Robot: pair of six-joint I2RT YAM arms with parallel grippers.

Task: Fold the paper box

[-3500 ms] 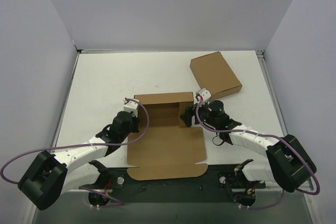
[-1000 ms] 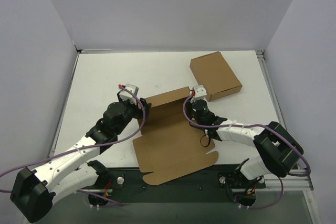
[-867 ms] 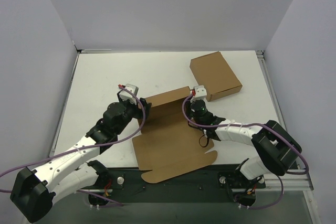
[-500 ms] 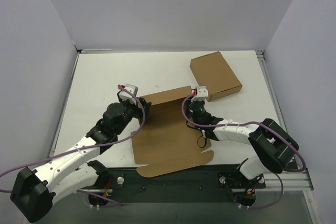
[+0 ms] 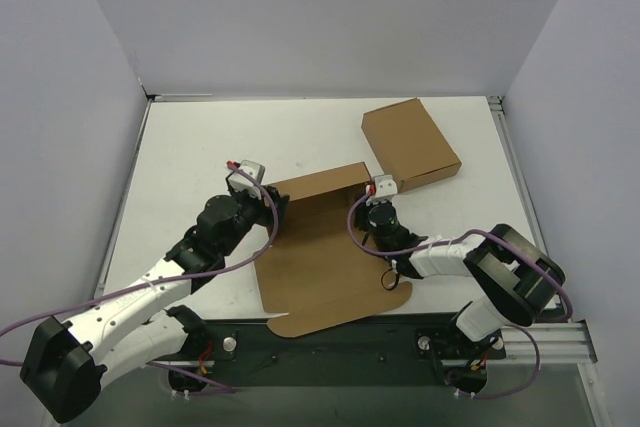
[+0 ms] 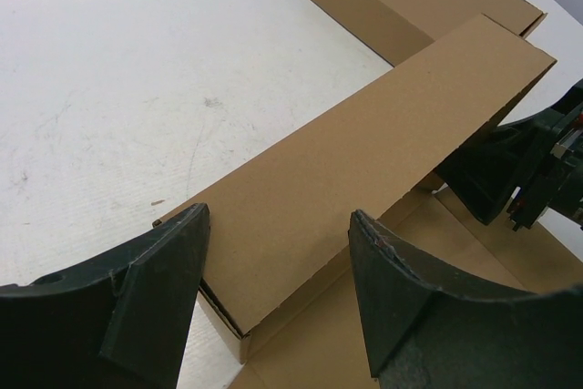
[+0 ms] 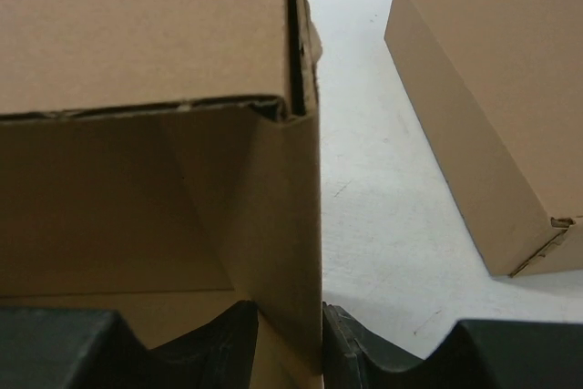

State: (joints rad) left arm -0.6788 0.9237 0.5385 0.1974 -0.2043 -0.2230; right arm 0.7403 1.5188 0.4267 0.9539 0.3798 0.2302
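Paper box lies on the counter, toward its near edge. Nearest us, the big panel and tabbed lid lie flat, unfolded. Further on, the far wall stands raised. Left claw gapes wide, straddling that wall's left end. Right claw sits narrow about the right corner flap; pinching or not, we cannot tell. Beyond, a closed carton. We judge it early: side walls and lid remain.

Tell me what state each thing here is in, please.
paper box, half-folded: rear wall raised, base lying flat.
closed carton, shut, lying flat, far right.
left gripper, jaws open, straddling the raised wall.
right gripper, jaws either side of the box's right end flap; grip unclear.
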